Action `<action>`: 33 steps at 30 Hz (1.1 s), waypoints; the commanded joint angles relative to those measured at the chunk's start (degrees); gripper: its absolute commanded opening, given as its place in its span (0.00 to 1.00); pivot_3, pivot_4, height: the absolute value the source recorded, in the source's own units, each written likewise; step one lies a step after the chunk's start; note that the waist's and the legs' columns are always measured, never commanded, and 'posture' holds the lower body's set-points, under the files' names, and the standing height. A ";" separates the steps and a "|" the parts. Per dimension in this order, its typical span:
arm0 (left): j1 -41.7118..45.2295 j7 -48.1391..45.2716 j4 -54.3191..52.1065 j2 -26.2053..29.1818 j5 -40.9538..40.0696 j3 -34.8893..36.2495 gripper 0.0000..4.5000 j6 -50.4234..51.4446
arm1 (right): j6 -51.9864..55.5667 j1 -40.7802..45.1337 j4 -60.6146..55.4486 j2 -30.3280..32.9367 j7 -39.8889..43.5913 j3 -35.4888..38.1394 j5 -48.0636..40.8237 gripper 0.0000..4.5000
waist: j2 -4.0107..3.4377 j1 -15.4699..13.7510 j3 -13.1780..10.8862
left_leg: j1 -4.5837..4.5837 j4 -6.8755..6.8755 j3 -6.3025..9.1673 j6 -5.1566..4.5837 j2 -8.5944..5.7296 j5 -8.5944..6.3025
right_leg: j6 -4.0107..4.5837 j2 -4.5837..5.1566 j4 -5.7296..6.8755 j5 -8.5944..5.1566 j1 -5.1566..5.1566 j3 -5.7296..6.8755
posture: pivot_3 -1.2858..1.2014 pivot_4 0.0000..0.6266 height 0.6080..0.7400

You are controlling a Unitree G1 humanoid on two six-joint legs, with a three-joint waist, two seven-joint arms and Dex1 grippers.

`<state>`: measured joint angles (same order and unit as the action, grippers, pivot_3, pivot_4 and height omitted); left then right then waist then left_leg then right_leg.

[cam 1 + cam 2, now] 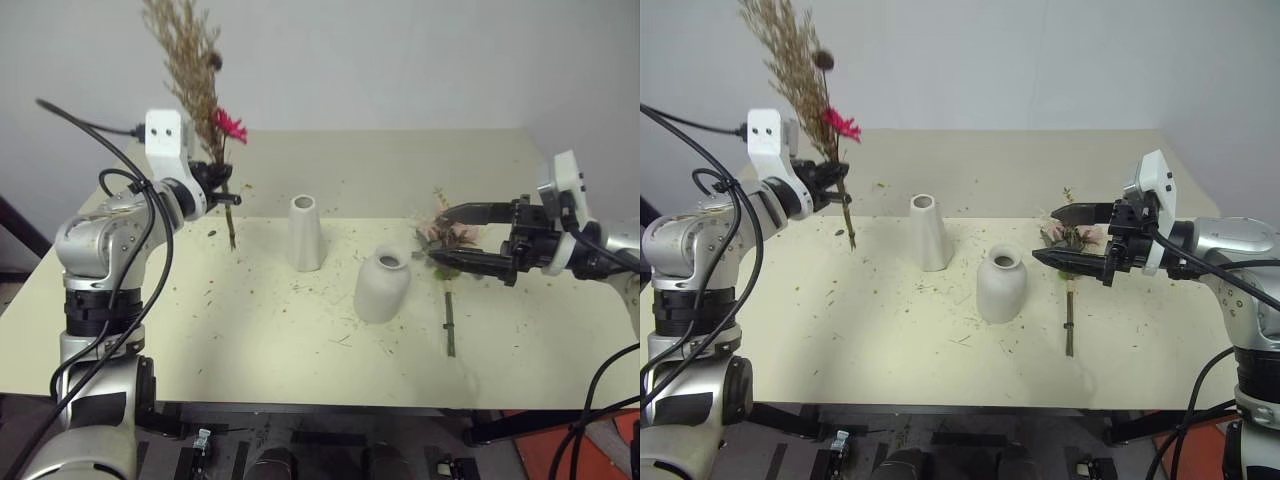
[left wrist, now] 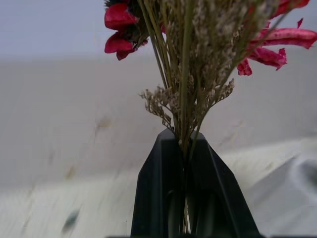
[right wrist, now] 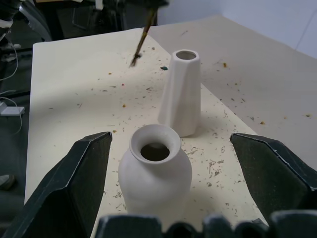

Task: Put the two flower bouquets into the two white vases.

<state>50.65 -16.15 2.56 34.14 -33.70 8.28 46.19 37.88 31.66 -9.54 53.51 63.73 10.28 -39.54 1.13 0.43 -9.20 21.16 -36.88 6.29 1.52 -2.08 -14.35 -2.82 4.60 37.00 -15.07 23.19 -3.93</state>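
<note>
Grass bouquet (image 1: 195,75) upright, pinched in left claw (image 1: 222,185) — stems below.

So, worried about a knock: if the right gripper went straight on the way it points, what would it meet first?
Probably the rounded vase, centred between the open right gripper's fingers; the tall vase stands beyond.

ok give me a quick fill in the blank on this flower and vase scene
1. The left pincer is ____ on the dry grass bunch.
2. The right pincer hovers with its jaws ____.
3. The pink rose bouquet lies on the ____.
4. The tall vase and the round vase are both ____.

Missing words: shut; open; table; empty
</note>
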 commanded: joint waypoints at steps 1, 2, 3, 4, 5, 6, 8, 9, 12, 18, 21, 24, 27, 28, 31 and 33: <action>4.57 -10.15 4.07 0.89 1.94 -0.08 0.02 -9.30 | 0.28 0.95 -1.53 1.01 0.17 1.83 -0.95 1.00 | 0.00 0.21 0.00 | 0.00 -0.01 0.00 -0.02 0.00 -0.01 | 0.00 0.00 0.01 0.00 -0.01 0.00 | 0.52 0.24 1.00; 6.12 -12.68 5.83 1.01 1.72 -0.03 0.02 -9.96 | 0.33 0.75 -1.75 1.05 0.03 2.02 -0.99 1.00 | 0.00 0.31 0.00 | 0.00 -0.02 0.00 -0.03 0.00 -0.01 | 0.00 -0.01 0.02 0.00 -0.01 0.00 | 0.52 0.24 1.00; 7.49 -15.31 7.30 1.20 1.19 -0.01 0.02 -9.84 | 0.37 0.60 -1.96 1.04 -0.12 2.15 -1.04 1.00 | 0.00 0.39 0.00 | -0.01 -0.03 0.00 -0.05 0.00 -0.02 | 0.00 -0.02 0.02 0.00 -0.03 0.00 | 0.52 0.24 1.00; 8.45 -17.23 8.41 1.29 1.03 0.01 0.02 -9.74 | 0.40 0.51 -2.09 1.03 -0.22 2.23 -1.08 1.00 | 0.00 0.45 0.00 | -0.01 -0.04 -0.01 -0.07 0.00 -0.03 | 0.00 -0.03 0.03 0.00 -0.03 0.00 | 0.52 0.24 1.00; 9.25 -19.37 9.30 1.20 0.84 0.17 0.02 -10.40 | 0.40 0.38 -2.27 1.02 -0.36 2.32 -1.08 1.00 | 0.00 0.52 0.00 | -0.01 -0.04 -0.01 -0.09 0.00 -0.04 | 0.00 -0.05 0.03 0.00 -0.03 0.00 | 0.52 0.24 1.00; 10.15 -20.65 10.16 1.00 0.84 0.28 0.02 -10.61 | 0.40 0.27 -2.46 0.99 -0.53 2.40 -1.08 1.00 | 0.00 0.56 0.00 | -0.02 -0.05 -0.01 -0.11 0.01 -0.05 | 0.00 -0.05 0.05 0.00 -0.04 0.00 | 0.52 0.24 1.00; 12.59 -22.48 12.53 0.13 0.25 1.09 0.02 -10.18 | 0.47 -0.11 -3.09 0.88 -0.95 2.70 -1.21 1.00 | 0.00 0.58 0.00 | -0.01 -0.05 0.00 -0.14 0.02 -0.06 | 0.00 -0.07 0.08 0.00 -0.04 0.01 | 0.52 0.24 1.00; 13.55 -23.21 13.56 -0.25 -0.02 1.45 0.02 -9.86 | 0.54 -0.27 -3.36 0.84 -1.10 2.82 -1.28 1.00 | 0.00 0.57 0.00 | 0.00 -0.05 0.00 -0.14 0.03 -0.07 | -0.01 -0.07 0.08 0.00 -0.04 0.00 | 0.52 0.24 1.00; 15.45 -26.26 16.00 -1.60 -1.14 2.19 0.02 -9.82 | 0.72 -0.70 -4.03 0.75 -1.52 3.16 -1.49 1.00 | 0.00 0.55 0.00 | 0.00 -0.08 0.00 -0.16 0.02 -0.07 | -0.01 -0.07 0.10 0.00 -0.04 0.01 | 0.52 0.24 1.00; 17.68 -28.18 19.46 -3.70 0.45 2.08 0.02 -12.01 | 1.08 -1.33 -4.86 0.66 -2.25 3.90 -1.73 1.00 | 0.00 0.58 0.00 | -0.01 -0.09 0.00 -0.16 0.03 -0.07 | -0.01 -0.09 0.10 0.00 -0.04 0.00 | 0.52 0.24 1.00; 18.33 -28.27 20.75 -4.47 1.10 1.93 0.02 -12.73 | 1.28 -1.72 -5.30 0.58 -2.53 4.31 -1.82 1.00 | 0.00 0.57 0.00 | -0.01 -0.09 0.00 -0.16 0.04 -0.07 | -0.01 -0.10 0.10 0.00 -0.04 0.01 | 0.52 0.24 1.00; 18.60 -28.07 22.06 -5.93 2.16 1.65 0.02 -14.44 | 1.40 -2.47 -5.75 0.57 -2.86 4.93 -2.03 1.00 | 0.00 0.50 0.00 | 0.00 -0.09 0.00 -0.16 0.04 -0.08 | -0.01 -0.09 0.11 0.00 -0.04 0.00 | 0.52 0.24 1.00; 19.20 -28.14 23.42 -7.31 2.89 1.47 0.02 -15.39 | 1.47 -2.79 -6.09 0.50 -3.32 5.15 -2.20 1.00 | 0.00 0.46 0.00 | -0.01 -0.11 0.00 -0.17 0.04 -0.08 | -0.01 -0.09 0.11 0.00 -0.04 0.00 | 0.52 0.24 1.00; 19.17 -28.31 23.59 -7.64 3.41 1.01 0.02 -15.69 | 1.48 -2.87 -6.19 0.49 -3.46 5.19 -2.27 1.00 | 0.00 0.49 0.00 | 0.00 -0.11 0.00 -0.17 0.04 -0.08 | -0.01 -0.09 0.10 0.01 -0.04 0.00 | 0.52 0.24 1.00; 18.90 -28.76 23.84 -8.36 4.19 0.57 0.02 -15.73 | 1.44 -3.42 -6.48 0.64 -3.86 5.56 -2.62 1.00 | 0.00 0.57 0.00 | -0.01 -0.11 0.00 -0.17 0.05 -0.08 | -0.01 -0.12 0.11 0.01 -0.05 0.00 | 0.52 0.24 1.00; 18.74 -29.01 24.09 -8.70 4.56 0.74 0.02 -15.63 | 1.39 -3.93 -6.65 0.80 -4.08 5.88 -2.81 1.00 | 0.00 0.58 0.00 | -0.01 -0.10 0.00 -0.17 0.05 -0.08 | -0.01 -0.12 0.11 0.01 -0.04 0.00 | 0.52 0.24 1.00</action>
<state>67.60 -44.59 27.35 25.04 -29.29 8.59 32.02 39.28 27.73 -14.44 53.60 60.20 13.52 -41.47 1.14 1.02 -9.20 21.16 -36.98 6.29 1.34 -2.03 -14.43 -2.84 4.48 37.11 -15.06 23.14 -3.93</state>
